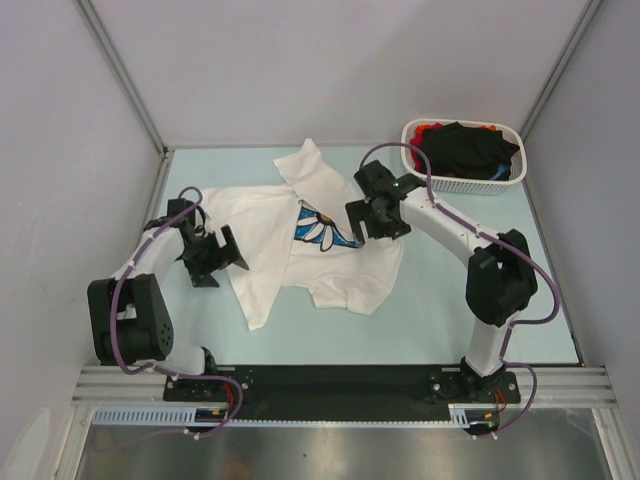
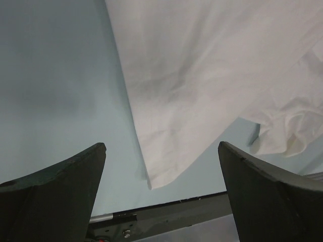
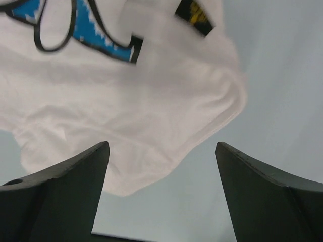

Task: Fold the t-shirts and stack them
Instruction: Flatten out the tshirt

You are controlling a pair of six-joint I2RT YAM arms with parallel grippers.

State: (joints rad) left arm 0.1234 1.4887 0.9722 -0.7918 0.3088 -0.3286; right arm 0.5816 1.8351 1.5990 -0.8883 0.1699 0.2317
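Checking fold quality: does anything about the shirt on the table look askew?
Yes: the white t-shirt lies crooked and rumpled, cloth folded over part of its daisy print, one corner poking toward the back.

Passable over bare table (image 1: 450,300) at four to five o'clock. Blocked at one o'clock by basket (image 1: 470,184), across centre by spread white shirt (image 1: 260,230).

Black two-finger left gripper (image 1: 220,265) low at the end of the sharply bent left arm (image 1: 150,250), jaws spread wide, gripping nothing, black right gripper (image 1: 360,205) on the outstretched white-and-black right arm (image 1: 445,222), jaws likewise parted, empty
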